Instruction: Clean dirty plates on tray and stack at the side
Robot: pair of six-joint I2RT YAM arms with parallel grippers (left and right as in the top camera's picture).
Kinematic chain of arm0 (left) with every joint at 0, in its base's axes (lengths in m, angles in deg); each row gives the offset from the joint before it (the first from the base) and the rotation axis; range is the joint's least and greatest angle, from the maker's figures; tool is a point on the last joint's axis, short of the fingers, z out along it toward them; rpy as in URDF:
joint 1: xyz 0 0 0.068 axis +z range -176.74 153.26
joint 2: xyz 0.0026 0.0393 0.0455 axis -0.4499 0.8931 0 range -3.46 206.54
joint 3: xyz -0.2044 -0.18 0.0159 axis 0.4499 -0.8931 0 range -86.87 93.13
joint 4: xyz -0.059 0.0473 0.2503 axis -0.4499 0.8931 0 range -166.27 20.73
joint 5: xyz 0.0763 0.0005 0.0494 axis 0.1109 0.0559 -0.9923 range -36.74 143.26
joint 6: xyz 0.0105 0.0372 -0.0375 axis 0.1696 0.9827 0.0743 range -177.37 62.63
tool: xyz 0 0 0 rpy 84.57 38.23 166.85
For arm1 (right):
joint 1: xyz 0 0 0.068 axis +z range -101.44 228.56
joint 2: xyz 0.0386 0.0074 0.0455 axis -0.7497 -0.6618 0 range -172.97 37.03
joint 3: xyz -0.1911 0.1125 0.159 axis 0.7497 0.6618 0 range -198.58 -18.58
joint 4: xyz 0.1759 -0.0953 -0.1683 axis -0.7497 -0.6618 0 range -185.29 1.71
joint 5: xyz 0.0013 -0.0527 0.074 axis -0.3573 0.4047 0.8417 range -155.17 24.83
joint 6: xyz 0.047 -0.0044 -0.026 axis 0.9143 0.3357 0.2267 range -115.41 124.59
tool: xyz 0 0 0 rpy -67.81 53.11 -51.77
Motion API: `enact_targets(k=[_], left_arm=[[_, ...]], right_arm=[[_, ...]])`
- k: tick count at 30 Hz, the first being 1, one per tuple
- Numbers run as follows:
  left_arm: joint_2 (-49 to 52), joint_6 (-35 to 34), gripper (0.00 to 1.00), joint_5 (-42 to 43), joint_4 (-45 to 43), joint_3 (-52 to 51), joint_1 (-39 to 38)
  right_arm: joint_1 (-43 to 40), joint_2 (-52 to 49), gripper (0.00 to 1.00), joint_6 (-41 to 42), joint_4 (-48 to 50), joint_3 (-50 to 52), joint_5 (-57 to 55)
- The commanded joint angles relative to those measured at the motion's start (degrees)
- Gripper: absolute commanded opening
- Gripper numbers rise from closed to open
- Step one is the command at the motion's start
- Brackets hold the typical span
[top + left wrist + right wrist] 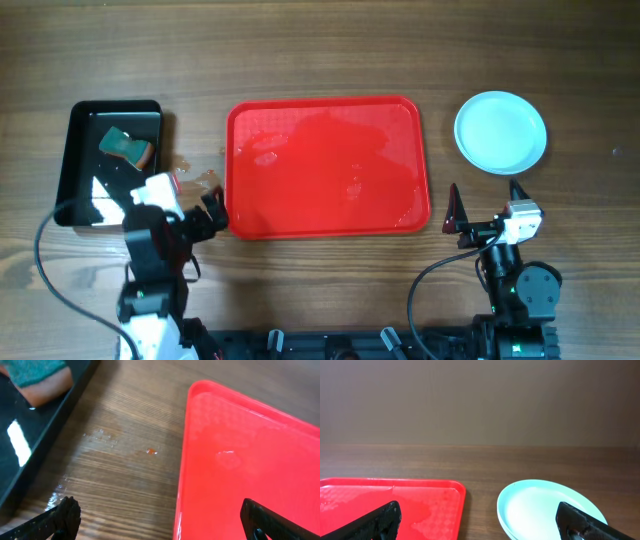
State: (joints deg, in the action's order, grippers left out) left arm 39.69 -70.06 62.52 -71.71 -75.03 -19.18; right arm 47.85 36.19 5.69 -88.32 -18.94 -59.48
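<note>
a brown wooden table [320, 50] filled the view, with a plain dull wall behind it in the right wrist view. the red tray [327, 165] lay in the middle, its floor glossy with a film of water. the plates [500, 132] sat as one pale round pile on the bare wood beyond the tray's far right corner, apart from it; their number could not be told. a black tray [80, 190] at the left held a green-topped sponge [127, 146]. droplets [102, 435] and an orange speck [150, 451] marked the wood between the two trays. the left gripper [162, 527] hovered by the red tray's near left corner, jaws wide and holding nothing. the right gripper [480, 522] hung near the tray's right edge, facing the plates, jaws likewise spread and holding nothing.
</note>
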Motion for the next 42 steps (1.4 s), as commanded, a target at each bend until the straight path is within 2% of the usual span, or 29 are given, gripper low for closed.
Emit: enact_targets(k=[1, 12, 18, 29, 32, 36, 42], left_arm=[[-5.84, 0.96, 1.00, 2.78, -4.00, -5.16, -0.55], [-21.64, 3.58, 1.00, -0.15, -5.81, -11.54, -7.58], [-31.45, 3.56, 1.00, -0.63, -0.94, -11.52, -8.20], [-43.06, 3.52, 1.00, -1.84, -0.66, -11.52, -8.20], [-42.99, 3.85, 1.00, -3.28, -0.48, -11.52, -8.20], [-42.99, 8.22, 1.00, -4.15, -0.39, -11.52, -8.20], [-42.99, 8.22, 1.00, -6.34, -0.15, -11.52, -8.20]], right_arm=[[-0.35, 0.57, 1.00, -1.09, 0.17, 0.07, -0.83], [-0.35, 0.46, 1.00, -1.09, 0.17, 0.04, -0.83], [-0.35, 0.42, 1.00, -1.09, 0.17, 0.04, -0.83], [-0.35, 0.42, 1.00, -1.09, 0.17, 0.04, -0.83], [-0.35, 0.42, 1.00, -1.07, 0.20, 0.07, -0.83], [-0.35, 0.42, 1.00, -1.09, 0.17, 0.07, -0.83], [-0.35, 0.42, 1.00, -1.07, 0.17, 0.04, -0.83]])
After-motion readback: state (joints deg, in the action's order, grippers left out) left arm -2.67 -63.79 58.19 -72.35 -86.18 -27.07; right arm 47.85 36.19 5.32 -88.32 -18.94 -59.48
